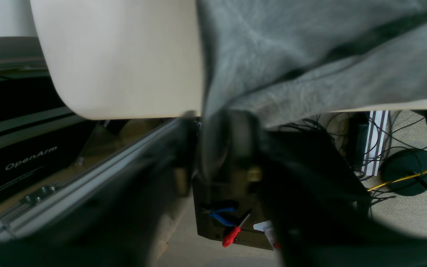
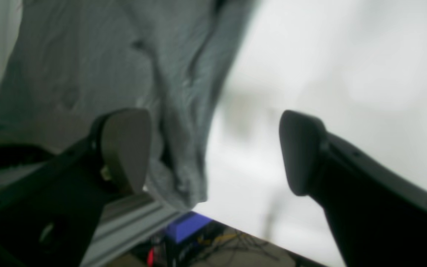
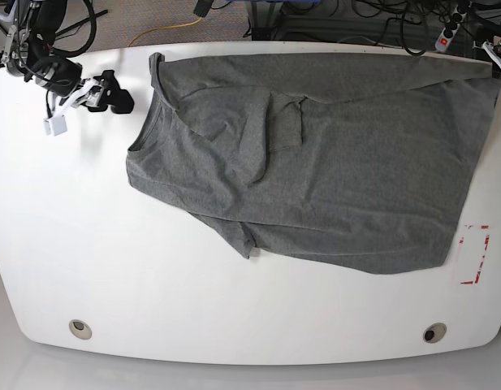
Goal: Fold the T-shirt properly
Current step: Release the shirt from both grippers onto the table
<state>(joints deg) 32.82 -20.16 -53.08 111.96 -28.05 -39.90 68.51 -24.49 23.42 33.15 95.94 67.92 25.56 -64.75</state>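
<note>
we take the white table (image 3: 153,309) as our landmark. the t-shirt (image 3: 331,171) lies spread across the far half of the table, wrinkled, with a small fold raised near its middle and one sleeve pointing toward the table's near edge; its far right corner reaches the table's far right edge. beside the shirt, at the table's right edge, we see a red-and-white marker (image 3: 474,253) on the surface.

at the table's far left corner, just beside the shirt's collar, we see the right gripper (image 3: 112,97); in the right wrist view its two fingers (image 2: 124,148) stand wide apart, with a hanging edge of grey cloth between them that neither pad presses.

the left gripper (image 1: 232,122) sits at the table's edge in the left wrist view, dark and blurred against the draped cloth; we cannot tell whether its jaws are parted or pinching the fabric. below the table there we note a red-handled screwdriver (image 1: 232,235) and loose cables (image 1: 402,148) on the floor.
</note>
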